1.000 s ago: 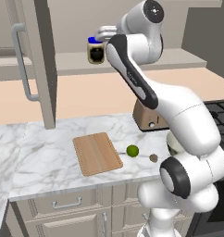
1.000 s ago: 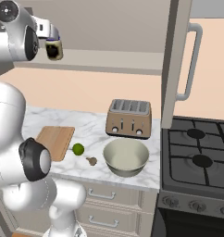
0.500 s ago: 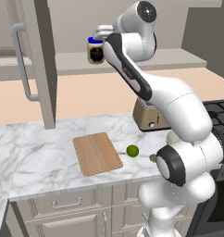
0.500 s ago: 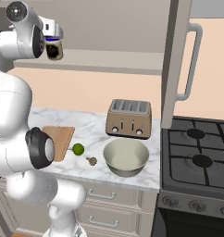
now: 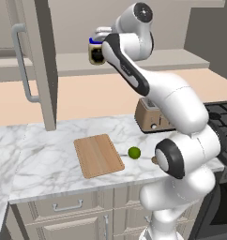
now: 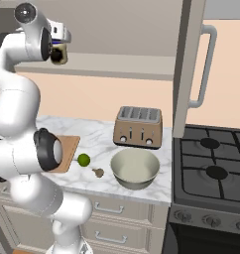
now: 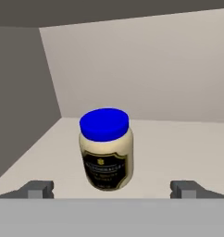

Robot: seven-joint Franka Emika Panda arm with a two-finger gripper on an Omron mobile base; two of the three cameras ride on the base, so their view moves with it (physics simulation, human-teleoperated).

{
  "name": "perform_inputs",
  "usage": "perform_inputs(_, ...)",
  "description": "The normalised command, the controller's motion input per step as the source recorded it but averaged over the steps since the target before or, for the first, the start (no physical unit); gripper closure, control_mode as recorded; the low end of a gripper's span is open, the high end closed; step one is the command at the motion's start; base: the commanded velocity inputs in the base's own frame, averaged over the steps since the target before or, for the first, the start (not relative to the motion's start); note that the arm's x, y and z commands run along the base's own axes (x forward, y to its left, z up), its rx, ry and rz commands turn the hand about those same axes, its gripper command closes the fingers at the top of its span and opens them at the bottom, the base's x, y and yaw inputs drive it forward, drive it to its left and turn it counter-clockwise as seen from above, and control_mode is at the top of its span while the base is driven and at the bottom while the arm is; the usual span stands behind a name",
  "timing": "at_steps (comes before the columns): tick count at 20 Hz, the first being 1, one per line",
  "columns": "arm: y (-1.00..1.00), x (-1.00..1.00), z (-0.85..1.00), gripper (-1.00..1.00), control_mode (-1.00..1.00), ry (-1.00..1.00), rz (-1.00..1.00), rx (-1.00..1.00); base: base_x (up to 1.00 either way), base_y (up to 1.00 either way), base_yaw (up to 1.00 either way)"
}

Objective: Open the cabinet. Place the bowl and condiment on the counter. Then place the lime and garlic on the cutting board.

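Condiment [image 7: 106, 148]: centre of the hand view, upright on the cabinet [image 5: 38, 61] shelf, blue lid up; upper middle of the left base view.
Gripper [image 7: 111, 190]: jaws spread wide, 2 tips low in the hand view either side of the jar, not yet touching it; nothing held.
Risk: closing off-centre could tip the jar or push it back on the shelf; a smooth glass side might slip on the way down.
Bowl [image 6: 135, 168]: already on the counter [image 5: 54, 140], lower centre of the right base view, in front of the toaster [image 6: 139, 127].
Lime [image 5: 134, 152]: just right of the cutting board [image 5: 98, 155], not on it.
Garlic [image 6: 98, 172]: between lime and bowl.
Room: white marble top, stove [image 6: 213, 171] at right, cabinet doors swung open.
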Motion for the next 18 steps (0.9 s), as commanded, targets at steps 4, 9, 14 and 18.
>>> perform_inputs(4,0.01,0.33,-0.14,-1.0,-1.0,0.03,0.0,0.0,0.0,0.0,0.0)
perform_inputs(9,0.05,0.12,0.0,-1.0,-1.0,0.03,0.0,0.0,0.0,0.0,0.0)
perform_inputs(14,0.09,0.09,0.0,-1.0,-1.0,0.07,0.0,0.0,0.0,0.0,0.0)
perform_inputs(18,0.08,0.22,-0.01,-1.0,-1.0,0.07,0.0,0.0,0.0,0.0,0.0)
